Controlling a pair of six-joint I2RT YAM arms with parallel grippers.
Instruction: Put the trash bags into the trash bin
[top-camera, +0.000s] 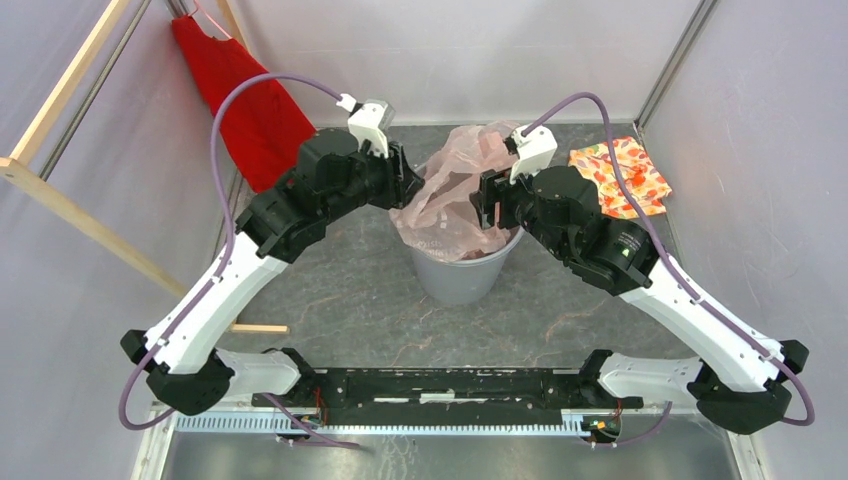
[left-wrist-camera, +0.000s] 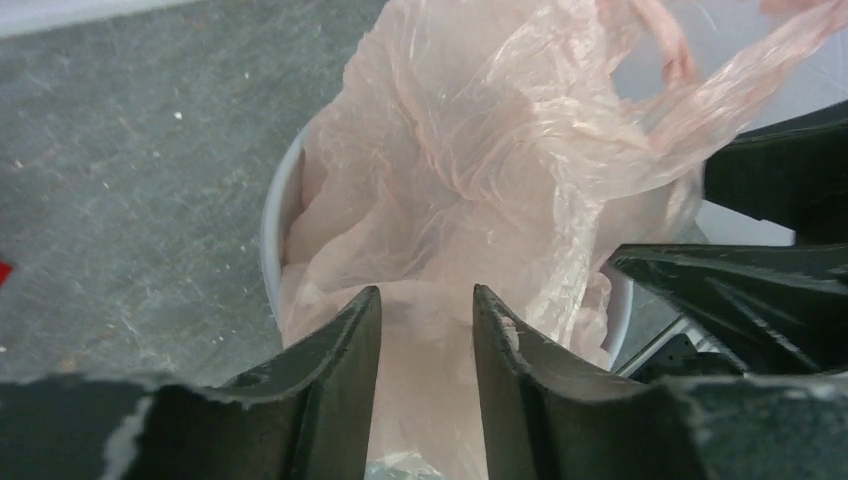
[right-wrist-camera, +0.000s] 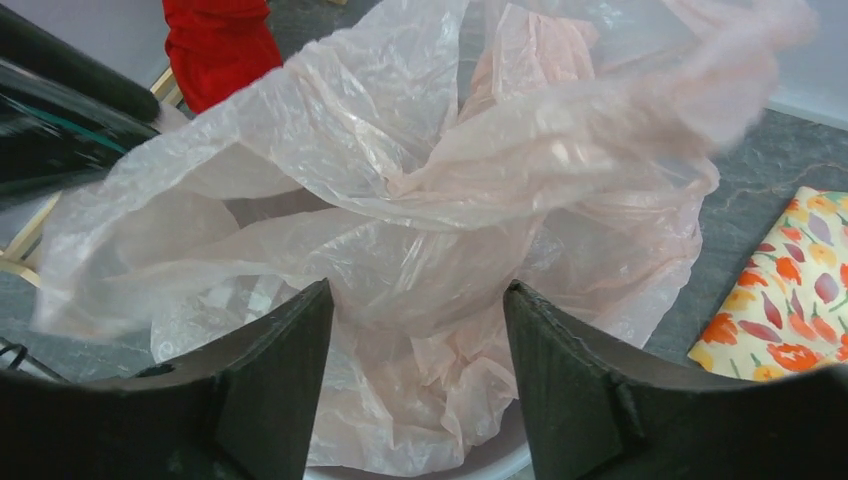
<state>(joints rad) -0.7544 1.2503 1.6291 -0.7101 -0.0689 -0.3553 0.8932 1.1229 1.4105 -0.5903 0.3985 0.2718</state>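
The pale pink trash bag (top-camera: 452, 190) sits crumpled in the round grey trash bin (top-camera: 460, 272) at the table's middle, and much of it billows above the rim. My left gripper (top-camera: 408, 188) is at the bin's left rim. In the left wrist view it (left-wrist-camera: 427, 295) is open, with the bag (left-wrist-camera: 480, 150) lying across the gap and the bin rim (left-wrist-camera: 272, 215) to its left. My right gripper (top-camera: 488, 208) is at the right rim. It (right-wrist-camera: 417, 290) is open wide over the bag (right-wrist-camera: 400, 200), with the bin rim (right-wrist-camera: 500, 462) below.
A red garment (top-camera: 245, 110) hangs at the back left by a wooden frame (top-camera: 60, 190). An orange floral folded cloth (top-camera: 622, 175) lies at the back right, close to the right arm. White walls close in the sides and back.
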